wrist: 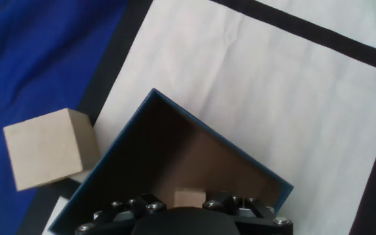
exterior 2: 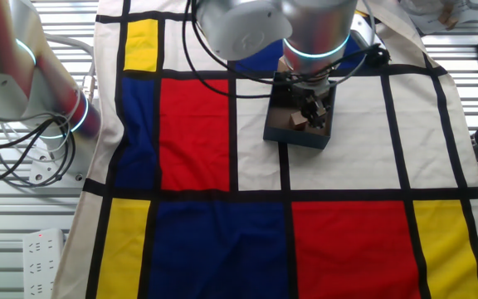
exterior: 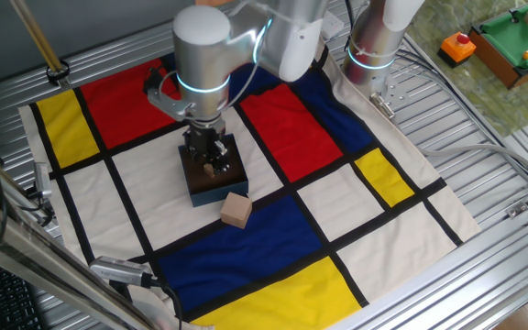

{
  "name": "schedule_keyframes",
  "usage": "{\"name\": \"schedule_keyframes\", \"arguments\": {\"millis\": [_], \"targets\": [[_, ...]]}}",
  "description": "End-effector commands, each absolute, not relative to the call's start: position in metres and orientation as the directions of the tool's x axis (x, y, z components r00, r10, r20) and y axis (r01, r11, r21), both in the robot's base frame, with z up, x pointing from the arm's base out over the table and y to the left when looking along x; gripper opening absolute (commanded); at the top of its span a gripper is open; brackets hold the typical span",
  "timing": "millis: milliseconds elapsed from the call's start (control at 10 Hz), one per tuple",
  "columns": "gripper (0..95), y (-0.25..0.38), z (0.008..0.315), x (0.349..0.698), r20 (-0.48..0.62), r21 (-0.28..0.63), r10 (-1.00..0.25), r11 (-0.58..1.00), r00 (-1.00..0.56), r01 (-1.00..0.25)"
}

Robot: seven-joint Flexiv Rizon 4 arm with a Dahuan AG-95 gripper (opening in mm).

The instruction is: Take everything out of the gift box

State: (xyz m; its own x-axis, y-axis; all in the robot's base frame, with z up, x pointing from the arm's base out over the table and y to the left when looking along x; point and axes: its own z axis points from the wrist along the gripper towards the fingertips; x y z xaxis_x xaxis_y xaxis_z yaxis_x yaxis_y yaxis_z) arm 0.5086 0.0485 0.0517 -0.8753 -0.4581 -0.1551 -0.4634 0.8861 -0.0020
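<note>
The dark navy gift box [exterior: 211,192] sits on a white panel of the checked cloth; it also shows in the other fixed view [exterior 2: 295,138] and the hand view [wrist: 175,147]. My gripper [exterior: 211,163] reaches down inside it. In the hand view the small tan block [wrist: 188,196] sits between my fingertips, which are open and not gripping it. The larger tan cube [exterior: 236,210] lies outside on the cloth just beside the box's corner, and shows at the left of the hand view [wrist: 47,147]. The arm hides it in the other fixed view.
An orange object with a red button [exterior: 457,46] and a green toy table [exterior: 518,41] lie off the cloth at the far right. A second arm's base [exterior: 374,46] stands behind the cloth. A power strip [exterior 2: 44,249] and cables lie beside the cloth.
</note>
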Motion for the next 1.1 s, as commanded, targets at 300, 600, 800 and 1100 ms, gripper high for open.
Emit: {"name": "schedule_keyframes", "arguments": {"millis": [300,600,800,1100], "targets": [[57.0,0.044,0.046,0.508,-0.177,0.011,-0.399,0.913,-0.900,-0.408],[57.0,0.042,0.041,0.506,-0.193,0.026,-0.353,0.931,-0.915,-0.365],[57.0,0.042,0.035,0.502,-0.214,0.042,-0.325,0.939,-0.921,-0.341],[57.0,0.043,0.032,0.500,-0.213,0.019,-0.317,0.944,-0.924,-0.328]]}}
